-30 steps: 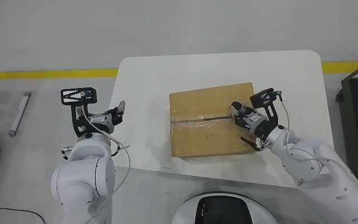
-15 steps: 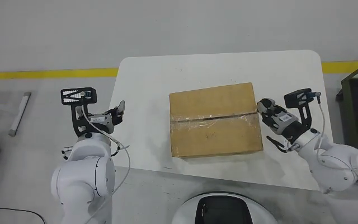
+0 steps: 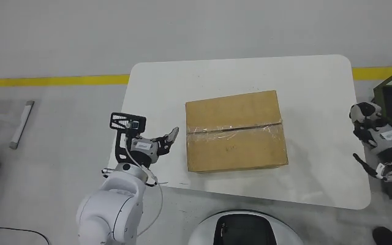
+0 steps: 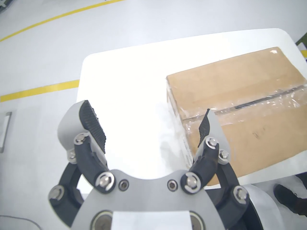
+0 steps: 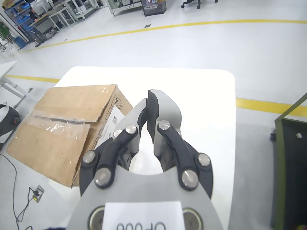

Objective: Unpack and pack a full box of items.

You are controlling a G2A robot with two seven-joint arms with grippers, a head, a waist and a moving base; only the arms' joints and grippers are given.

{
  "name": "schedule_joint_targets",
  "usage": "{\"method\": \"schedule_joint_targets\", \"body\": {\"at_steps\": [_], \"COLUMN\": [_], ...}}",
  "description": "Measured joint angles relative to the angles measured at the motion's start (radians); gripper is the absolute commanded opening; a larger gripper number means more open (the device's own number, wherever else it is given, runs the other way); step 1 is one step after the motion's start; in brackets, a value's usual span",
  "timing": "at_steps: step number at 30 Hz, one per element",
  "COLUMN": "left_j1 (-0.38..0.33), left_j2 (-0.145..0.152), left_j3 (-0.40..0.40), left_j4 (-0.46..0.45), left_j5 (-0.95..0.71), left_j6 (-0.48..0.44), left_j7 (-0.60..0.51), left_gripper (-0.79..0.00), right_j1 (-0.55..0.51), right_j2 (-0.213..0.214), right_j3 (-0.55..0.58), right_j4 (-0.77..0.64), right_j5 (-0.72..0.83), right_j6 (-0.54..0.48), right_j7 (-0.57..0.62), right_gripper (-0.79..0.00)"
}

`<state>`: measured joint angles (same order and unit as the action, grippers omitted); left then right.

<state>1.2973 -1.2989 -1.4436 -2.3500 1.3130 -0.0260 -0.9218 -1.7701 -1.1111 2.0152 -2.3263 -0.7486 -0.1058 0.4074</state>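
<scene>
A brown cardboard box (image 3: 236, 131) lies closed in the middle of the white table (image 3: 159, 92). Clear tape runs along its top seam, with a dark slit in the seam. My left gripper (image 3: 171, 136) hangs open just off the box's left side, with nothing between its fingers. In the left wrist view the left gripper's right finger overlaps the box's (image 4: 239, 101) left edge. My right gripper (image 3: 362, 114) sits shut and empty at the table's right edge, apart from the box. The right wrist view shows the right gripper (image 5: 149, 104) with its pads together, beside the box (image 5: 64, 120).
A dark green cart (image 3: 384, 116) stands right of the table, close to the right arm, and the cart (image 5: 292, 168) also appears in the right wrist view. A yellow floor line (image 3: 61, 79) and a grey bar (image 3: 20, 122) lie to the left. Bare tabletop surrounds the box.
The right gripper has pulled back from the box's top seam to the table's right edge. The left arm has swung right, up to the box's left side.
</scene>
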Motion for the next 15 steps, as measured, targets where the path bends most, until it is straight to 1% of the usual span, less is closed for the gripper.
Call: {"method": "schedule_joint_targets", "body": {"at_steps": [1, 2, 3, 5, 6, 8, 11, 14, 15], "left_j1": [0.009, 0.021, 0.027, 0.039, 0.042, 0.044, 0.043, 0.043, 0.043], "left_j2": [0.001, 0.002, 0.002, 0.001, 0.001, 0.001, 0.001, 0.001, 0.001], "left_j3": [-0.009, -0.023, -0.035, -0.066, -0.076, -0.080, -0.078, -0.078, -0.078], "left_j4": [0.000, 0.000, 0.000, 0.000, 0.000, 0.000, 0.000, 0.000, 0.000], "left_j5": [-0.017, -0.037, -0.053, -0.083, -0.089, -0.091, -0.090, -0.090, -0.090], "left_j6": [-0.012, -0.021, -0.022, -0.006, 0.000, 0.003, 0.002, 0.002, 0.002], "left_j7": [0.021, 0.048, 0.071, 0.129, 0.147, 0.155, 0.152, 0.152, 0.152], "left_gripper": [0.000, 0.000, 0.000, 0.000, 0.000, 0.000, -0.001, -0.001, 0.000], "right_j1": [-0.021, -0.042, -0.054, -0.071, -0.073, -0.072, -0.072, -0.072, -0.072], "right_j2": [-0.001, -0.002, -0.002, -0.002, -0.002, -0.002, -0.002, -0.002, -0.002], "right_j3": [0.017, 0.034, 0.043, 0.051, 0.052, 0.052, 0.051, 0.051, 0.051], "right_j4": [-0.016, -0.025, -0.026, -0.024, -0.024, -0.024, -0.024, -0.024, -0.024], "right_j5": [-0.010, -0.025, -0.034, -0.054, -0.057, -0.058, -0.057, -0.057, -0.057], "right_j6": [-0.009, -0.026, -0.041, -0.075, -0.081, -0.081, -0.080, -0.080, -0.080], "right_j7": [0.000, -0.004, -0.010, -0.019, -0.020, -0.020, -0.019, -0.019, -0.019], "right_gripper": [-0.554, -0.443, 0.000, 0.000, -0.402, -0.280, -0.152, -0.052, -0.034]}}
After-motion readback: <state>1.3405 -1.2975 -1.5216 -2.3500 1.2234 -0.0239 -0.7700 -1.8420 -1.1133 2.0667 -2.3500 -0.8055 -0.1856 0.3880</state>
